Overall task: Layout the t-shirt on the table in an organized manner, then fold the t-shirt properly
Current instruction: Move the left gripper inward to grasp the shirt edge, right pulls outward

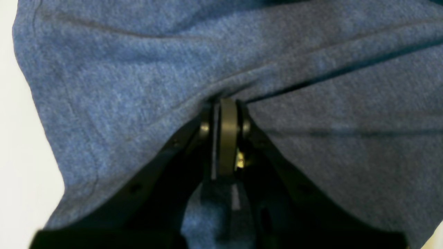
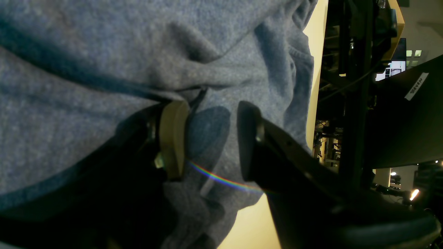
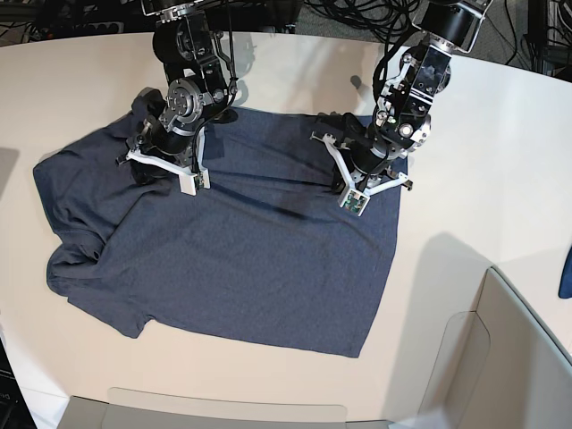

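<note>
The dark navy-grey t-shirt [image 3: 241, 241] lies spread on the off-white table [image 3: 465, 134], its left side bunched into wrinkles. My left gripper [image 3: 357, 192] is down at the shirt's far right edge. In the left wrist view this gripper [image 1: 226, 103] is shut on a raised ridge of the t-shirt [image 1: 138, 79], with the table [image 1: 14, 138] showing at the left. My right gripper [image 3: 174, 170] hovers over the shirt's far left part. In the right wrist view it [image 2: 209, 138] stands open, fingers apart over the cloth [image 2: 86, 103], near the table [image 2: 316, 52] edge.
Grey-beige box walls [image 3: 500, 357] stand at the front right and along the front edge [image 3: 223, 416]. A small blue cloth scrap [image 3: 566, 268] shows at the right border. Cables [image 3: 357, 18] lie behind the table. A dark frame [image 2: 356, 103] rises beyond the table edge.
</note>
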